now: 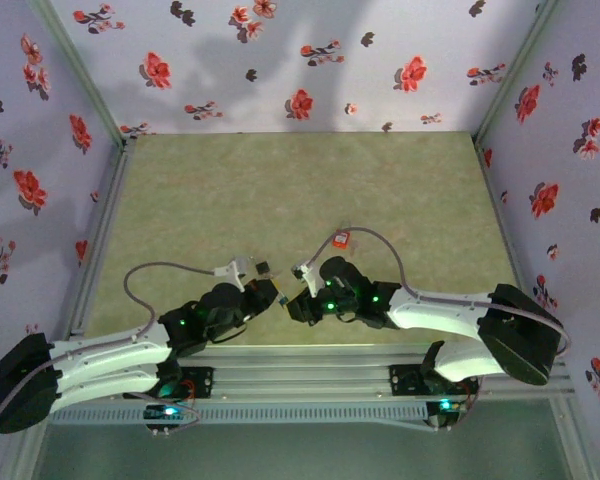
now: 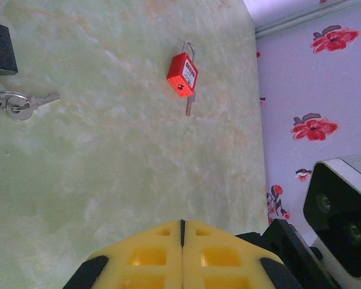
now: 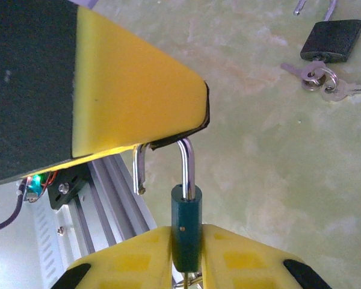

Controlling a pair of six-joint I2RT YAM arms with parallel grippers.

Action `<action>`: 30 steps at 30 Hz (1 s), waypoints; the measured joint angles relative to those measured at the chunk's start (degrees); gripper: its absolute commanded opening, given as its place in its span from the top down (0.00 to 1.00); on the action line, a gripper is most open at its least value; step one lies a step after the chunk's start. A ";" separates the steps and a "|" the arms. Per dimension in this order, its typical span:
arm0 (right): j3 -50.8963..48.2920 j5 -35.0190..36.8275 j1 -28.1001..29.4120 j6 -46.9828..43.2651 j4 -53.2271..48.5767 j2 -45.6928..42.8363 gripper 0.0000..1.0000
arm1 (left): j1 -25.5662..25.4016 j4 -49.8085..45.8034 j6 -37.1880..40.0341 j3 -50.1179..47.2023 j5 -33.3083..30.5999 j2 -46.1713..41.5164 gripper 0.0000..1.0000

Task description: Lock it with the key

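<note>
My right claw (image 3: 186, 253) is clenched on the green padlock (image 3: 186, 211), gripping the body by its flat sides. The lock stands straight out from my fingertips. Its long axis runs directly away from the claw, with the shackle (image 3: 187, 159) leading.

That shackle is open. One leg is seated in the body. The free leg (image 3: 138, 174) hangs clear to the left of it, its tip above the top of the body and well off to the side rather than over its hole.

My left claw (image 2: 182, 241) is clamped shut on the shackle. Its yellow fingertip (image 3: 168, 114) lies right on the crown of the shackle, at the far end of that axis, so it is the arm placed to work the shackle.

As I judge it, everything turns on that line. The free leg has to swing round over the body, then be pushed down along the axis towards my right claw.

A glint of metal below the body, between my fingers, may be its key; I cannot tell.

Beyond the claws, a red padlock (image 2: 182, 74) with a key in it lies on the table (image 2: 108, 180), and a black padlock (image 3: 331, 40) lies there with its keys (image 3: 322, 81).
</note>
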 measured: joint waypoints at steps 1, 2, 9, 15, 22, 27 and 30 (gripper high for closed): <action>-0.02 0.07 0.00 0.00 0.02 0.00 0.80 | -0.04 0.07 0.00 0.00 0.02 0.13 1.00; -0.02 0.15 0.00 0.00 0.04 -0.07 0.80 | -0.11 0.33 0.00 0.00 0.02 0.42 1.00; -0.31 0.79 -0.02 0.20 0.52 -0.31 0.79 | -0.63 2.56 0.00 -0.04 0.63 2.84 1.00; -0.31 0.81 -0.02 0.37 0.76 -0.31 0.80 | -0.63 3.06 0.02 -0.04 0.66 2.99 1.00; -0.31 0.79 -0.07 0.37 1.03 -0.31 0.87 | -0.66 2.60 0.02 -0.04 0.61 1.97 1.00; -0.31 0.76 -0.07 0.44 1.09 -0.31 0.94 | -0.68 1.97 0.04 -0.04 0.57 1.36 1.00; -0.31 0.72 -0.07 0.42 1.22 -0.66 1.00 | -0.68 1.88 0.07 -0.07 0.50 0.87 1.00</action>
